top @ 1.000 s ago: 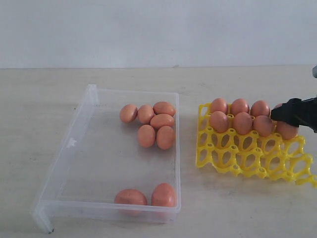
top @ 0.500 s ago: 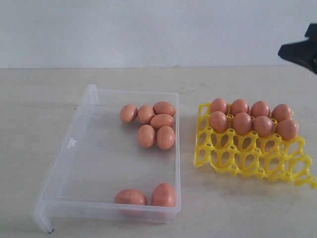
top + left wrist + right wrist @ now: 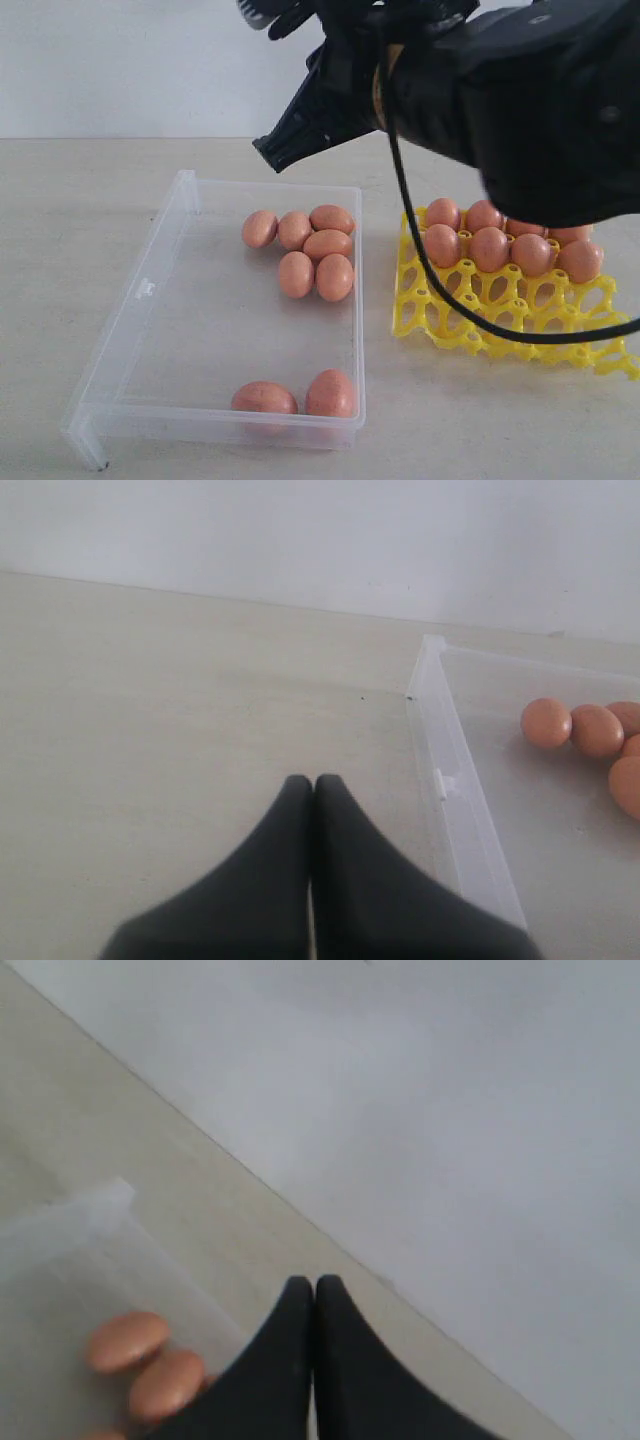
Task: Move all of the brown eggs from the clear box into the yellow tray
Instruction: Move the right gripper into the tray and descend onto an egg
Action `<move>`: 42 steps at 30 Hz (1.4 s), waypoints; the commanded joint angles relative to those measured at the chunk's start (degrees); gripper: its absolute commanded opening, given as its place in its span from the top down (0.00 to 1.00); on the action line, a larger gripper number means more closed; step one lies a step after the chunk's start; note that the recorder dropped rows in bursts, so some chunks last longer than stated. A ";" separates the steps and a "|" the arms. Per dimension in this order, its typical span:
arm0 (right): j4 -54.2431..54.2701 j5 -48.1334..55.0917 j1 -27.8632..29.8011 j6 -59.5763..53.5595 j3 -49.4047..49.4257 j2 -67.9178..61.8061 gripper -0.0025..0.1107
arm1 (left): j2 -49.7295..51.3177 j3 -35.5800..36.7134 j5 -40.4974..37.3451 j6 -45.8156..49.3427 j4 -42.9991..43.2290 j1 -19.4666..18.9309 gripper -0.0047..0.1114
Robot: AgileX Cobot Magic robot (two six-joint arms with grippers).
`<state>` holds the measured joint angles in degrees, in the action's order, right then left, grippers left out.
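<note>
Eight brown eggs (image 3: 296, 273) lay in the clear box (image 3: 140, 300) at 1 and 5 o'clock; only the exterior view showed others in the yellow tray (image 3: 470, 325), at the box's 3 o'clock. The right end effector (image 3: 268, 152) and the left end effector (image 3: 312, 785) were pressed together, empty.

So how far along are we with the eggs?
About halfway. Done: eight eggs sit in the tray, filling its two far rows. In hand: nothing; the right gripper is shut and empty, raised by the box's far end. To go: eight eggs in the box, a cluster of six and two by its near wall. The left gripper is shut, beside the box.
</note>
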<state>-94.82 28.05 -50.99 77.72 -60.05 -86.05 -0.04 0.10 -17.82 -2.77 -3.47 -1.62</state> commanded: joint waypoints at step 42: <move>91.41 30.89 5.84 -78.27 -43.98 -36.39 0.55 | 0.04 -0.10 0.45 -0.03 -0.13 0.09 1.00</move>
<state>-3.31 59.63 -45.35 0.00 -103.75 -122.46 -0.04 0.10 -17.82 -2.77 -3.47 -1.62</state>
